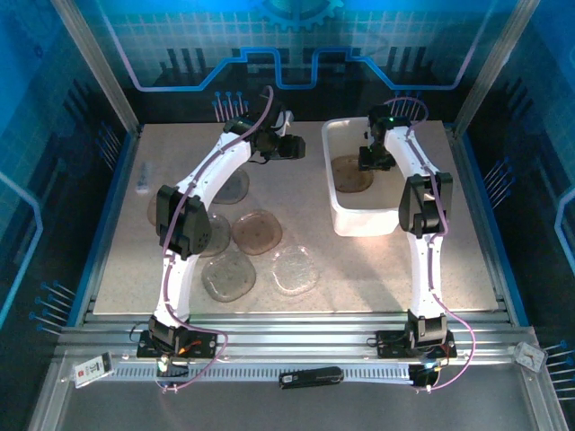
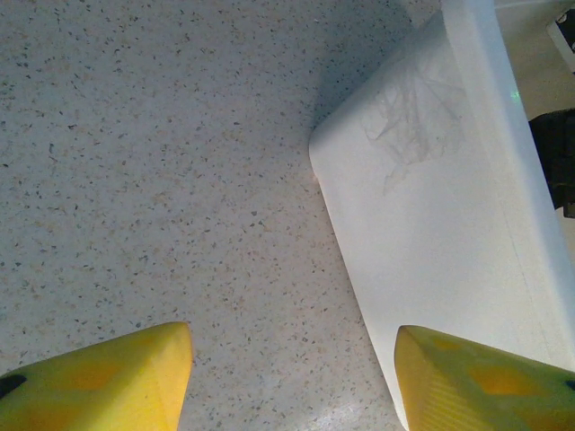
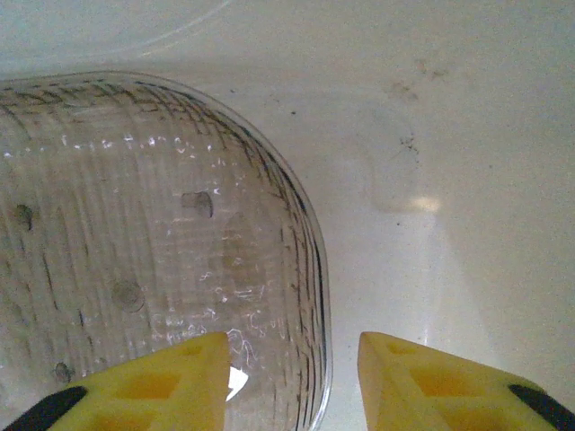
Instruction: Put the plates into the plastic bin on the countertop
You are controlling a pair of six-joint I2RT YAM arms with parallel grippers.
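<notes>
Beige speckled stone-look table (image 1: 359, 269); white translucent rectangular plastic bin (image 1: 364, 220); smoky-brown to clear rounded-square translucent plates (image 1: 256, 231), finely ribbed.

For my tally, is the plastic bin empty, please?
Not empty: a brown plate lies flat inside the plastic bin.

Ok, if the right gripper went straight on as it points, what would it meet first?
Probably the rim of the plate lying in the plastic bin, just under the right gripper; depth is unclear.
</notes>
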